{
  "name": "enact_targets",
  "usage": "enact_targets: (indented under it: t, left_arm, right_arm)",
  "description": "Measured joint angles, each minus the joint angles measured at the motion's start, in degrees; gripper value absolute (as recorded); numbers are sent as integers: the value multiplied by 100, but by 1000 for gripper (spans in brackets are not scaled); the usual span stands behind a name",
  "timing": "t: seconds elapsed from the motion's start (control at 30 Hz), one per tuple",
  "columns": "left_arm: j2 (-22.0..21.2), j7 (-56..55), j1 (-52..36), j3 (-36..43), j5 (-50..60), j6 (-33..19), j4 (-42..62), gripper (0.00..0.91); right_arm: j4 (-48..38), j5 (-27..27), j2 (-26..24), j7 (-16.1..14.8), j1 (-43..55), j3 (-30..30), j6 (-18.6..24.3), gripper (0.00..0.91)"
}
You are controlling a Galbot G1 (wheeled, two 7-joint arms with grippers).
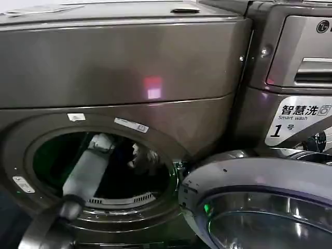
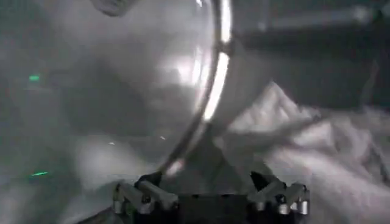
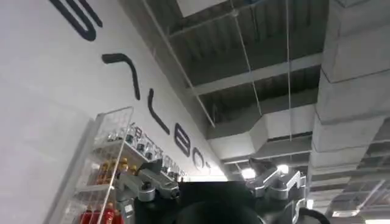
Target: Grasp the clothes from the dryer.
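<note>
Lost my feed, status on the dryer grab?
Left claw open inside the dryer, short of the whitish clothes. Right claw open, pointing at ceiling. Door swung open, nothing blocking.

Obscured and cut-off items at the dryer [image 1: 124, 67] port

In the head view we find the left arm [image 1: 85, 171] reaching into the drum, its far end lost in the dark interior; the arm's base is cut off at the lower left of the frame. The open door [image 1: 259, 202] is cut off at the lower right. In the left wrist view the clothes [image 2: 317, 140] are blurred, and the left gripper [image 2: 210, 198] is clipped by the bottom edge, but we can tell its fingers stand open. The right gripper [image 3: 213, 189] is likewise clipped at the bottom edge.
</note>
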Motion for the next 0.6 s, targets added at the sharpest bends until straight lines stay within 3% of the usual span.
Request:
enact_targets:
  t: [0.27, 0.6]
  left_arm:
    - [52, 1307, -561, 267, 1566, -730, 690, 907]
    - [-72, 1841, -843, 155, 3544, -1138, 1060, 907]
  right_arm:
    - [-3, -11, 21, 1, -20, 12, 1, 907]
    - [37, -19, 27, 2, -27, 10, 5, 907]
